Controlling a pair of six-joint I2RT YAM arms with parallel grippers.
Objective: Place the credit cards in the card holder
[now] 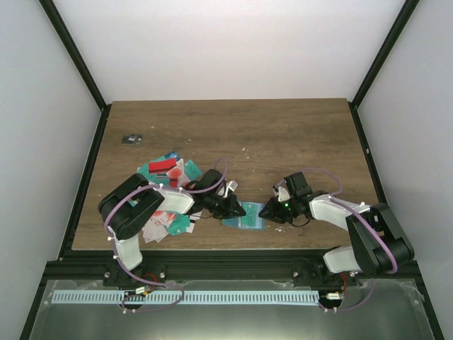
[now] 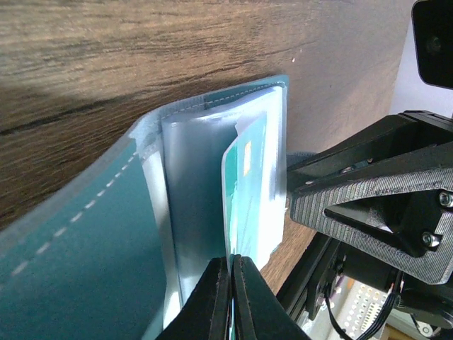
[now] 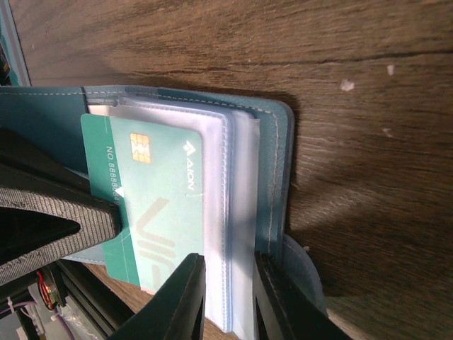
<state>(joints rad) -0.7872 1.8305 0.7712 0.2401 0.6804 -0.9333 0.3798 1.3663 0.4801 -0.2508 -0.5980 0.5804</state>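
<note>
Teal-blue with pale stitching, the card holder point(image 1: 248, 216) lies open by the near edge of the table point(image 1: 283, 134). Its long axis runs along that edge and its clear sleeves point(image 3: 237, 212) are fanned up. The left gripper point(image 2: 231, 263), jaws pressed together, pinches a teal card point(image 3: 159, 205) (gold chip showing) against the sleeves. The right gripper point(image 3: 226, 265), jaws narrowly apart, appears to clamp the sleeves' edge. Loose credit cards point(image 1: 166, 173) lie toward the left edge.

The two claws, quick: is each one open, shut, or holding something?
Left gripper: shut, pinching the edge of a teal card.
Right gripper: closed on the clear sleeves of the card holder.
</note>
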